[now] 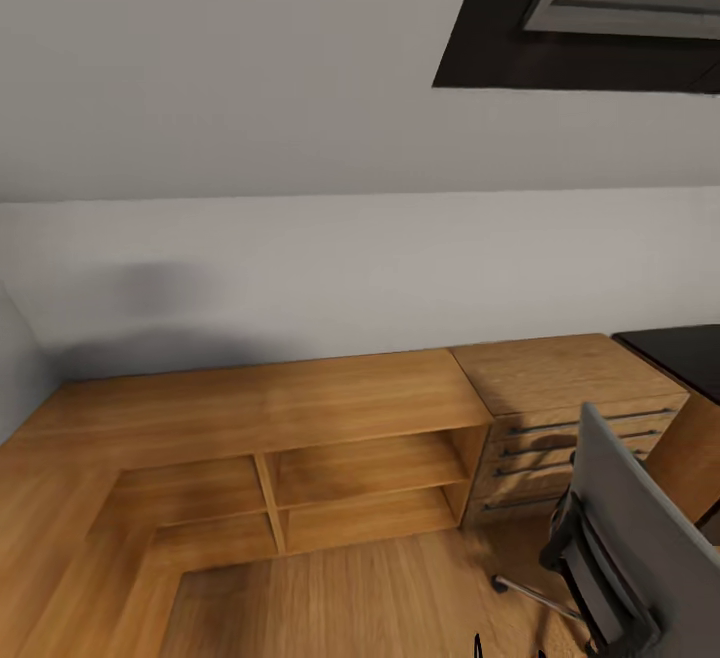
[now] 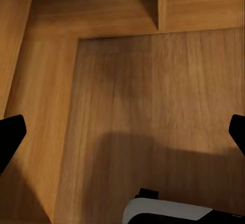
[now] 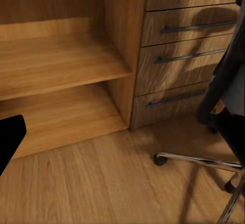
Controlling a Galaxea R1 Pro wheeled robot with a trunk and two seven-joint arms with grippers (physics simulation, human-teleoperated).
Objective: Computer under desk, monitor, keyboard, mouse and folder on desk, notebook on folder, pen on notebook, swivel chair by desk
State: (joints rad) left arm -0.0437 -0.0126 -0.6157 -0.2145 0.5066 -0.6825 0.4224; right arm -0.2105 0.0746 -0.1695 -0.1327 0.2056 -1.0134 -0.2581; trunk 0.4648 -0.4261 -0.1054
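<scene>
Bedroom corner: low wooden shelving, drawer chest, swivel chair, corner of the desk.

Low wooden shelf unit (image 1: 300,418), open compartments, against the grey wall (image 1: 300,268) under a skylight (image 1: 620,8); light wooden drawer chest (image 1: 560,408) just beside it. Desk (image 1: 680,353): black corner at the head view's right edge. Swivel chair (image 1: 625,538): grey back, near the chest, caster leg on the wooden floor (image 3: 102,183). Left gripper (image 2: 122,132): fingertips at opposite picture edges, spread, holding nothing. Right gripper: one fingertip (image 3: 9,134) visible, state cannot be told.

Wooden shelf unit (image 1: 300,438) beside drawer chest (image 1: 560,408)
</scene>
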